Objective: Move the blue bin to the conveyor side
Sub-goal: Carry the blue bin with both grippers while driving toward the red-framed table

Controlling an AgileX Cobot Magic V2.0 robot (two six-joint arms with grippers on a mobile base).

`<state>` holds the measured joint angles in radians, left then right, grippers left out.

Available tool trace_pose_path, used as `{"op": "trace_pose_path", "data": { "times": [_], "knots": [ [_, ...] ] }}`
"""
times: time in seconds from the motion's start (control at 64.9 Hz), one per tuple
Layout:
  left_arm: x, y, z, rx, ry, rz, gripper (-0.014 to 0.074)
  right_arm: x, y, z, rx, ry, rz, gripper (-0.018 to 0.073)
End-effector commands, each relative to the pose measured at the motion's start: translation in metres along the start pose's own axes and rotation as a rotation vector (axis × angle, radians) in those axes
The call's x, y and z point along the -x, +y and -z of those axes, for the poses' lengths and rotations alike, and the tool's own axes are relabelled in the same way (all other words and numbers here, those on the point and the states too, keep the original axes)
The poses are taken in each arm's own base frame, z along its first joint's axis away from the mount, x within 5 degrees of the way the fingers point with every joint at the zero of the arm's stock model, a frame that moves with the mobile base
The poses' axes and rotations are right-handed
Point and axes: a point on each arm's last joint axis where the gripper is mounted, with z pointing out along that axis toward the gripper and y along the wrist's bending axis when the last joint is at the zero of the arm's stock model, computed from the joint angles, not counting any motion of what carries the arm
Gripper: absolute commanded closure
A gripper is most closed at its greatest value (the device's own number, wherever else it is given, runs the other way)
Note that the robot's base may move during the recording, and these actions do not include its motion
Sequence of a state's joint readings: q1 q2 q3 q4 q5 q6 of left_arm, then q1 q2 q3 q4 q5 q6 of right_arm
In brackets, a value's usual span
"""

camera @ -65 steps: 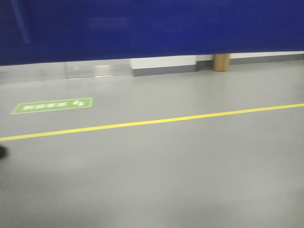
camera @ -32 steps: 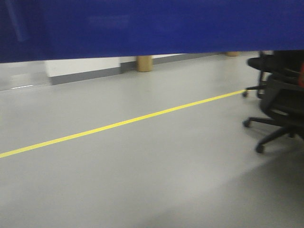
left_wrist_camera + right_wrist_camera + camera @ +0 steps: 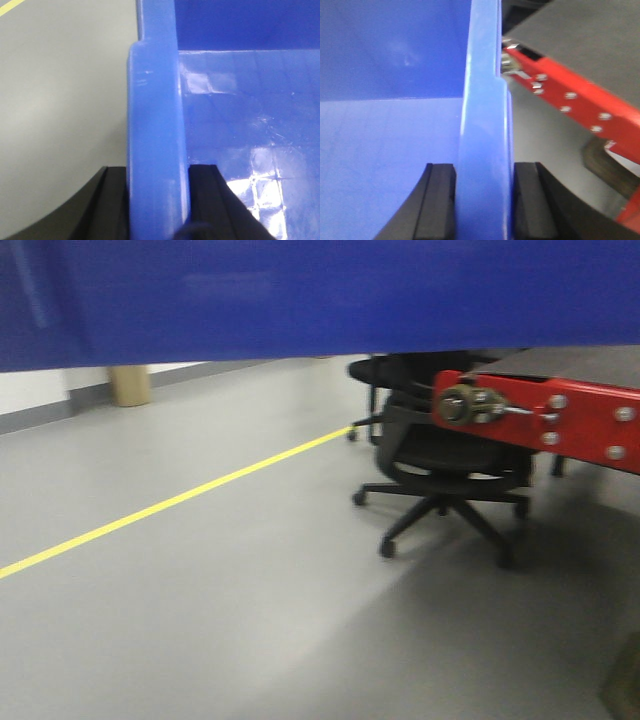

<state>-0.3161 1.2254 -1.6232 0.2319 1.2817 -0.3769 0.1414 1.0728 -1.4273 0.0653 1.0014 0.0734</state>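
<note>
Held aloft between both arms, the blue bin (image 3: 320, 300) fills the top of the front view, opposite rims pinched by the left gripper (image 3: 157, 200) and right gripper (image 3: 484, 200), apparently to keep it level. The conveyor side (image 3: 580, 42) lies close on the right, behind its red frame (image 3: 590, 425).

The blue bin (image 3: 320, 295) fills the whole top of the view, with the light grey floor (image 3: 200, 630) showing below its lower edge. A yellow line (image 3: 170, 502) runs diagonally across the floor. At right a black office chair (image 3: 450, 465) stands partly behind a red bolted rail (image 3: 580, 420) that edges the dark conveyor side (image 3: 585, 362). A tan post (image 3: 130, 385) stands by the wall at left.
</note>
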Motion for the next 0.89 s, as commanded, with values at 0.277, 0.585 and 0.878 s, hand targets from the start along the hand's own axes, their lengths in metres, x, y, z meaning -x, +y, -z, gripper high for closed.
{"op": "trace_pose_path", "data": {
  "times": [0.277,0.585,0.878],
  "knots": [
    [0.0077,0.0056,0.0129,0.027,-0.115,-0.018,0.0615,0.0131,-0.0028,0.0118,-0.031,-0.147,0.038,0.0648],
    [0.0077,0.0056,0.0129,0.027,-0.115,-0.018,0.0615,0.0131,-0.0028,0.0118,-0.031,-0.147,0.038,0.0648],
    [0.0077,0.0056,0.0129,0.027,-0.115,-0.018,0.0615,0.0131,-0.0028,0.0118,-0.031,-0.147,0.038,0.0648]
  ]
}}
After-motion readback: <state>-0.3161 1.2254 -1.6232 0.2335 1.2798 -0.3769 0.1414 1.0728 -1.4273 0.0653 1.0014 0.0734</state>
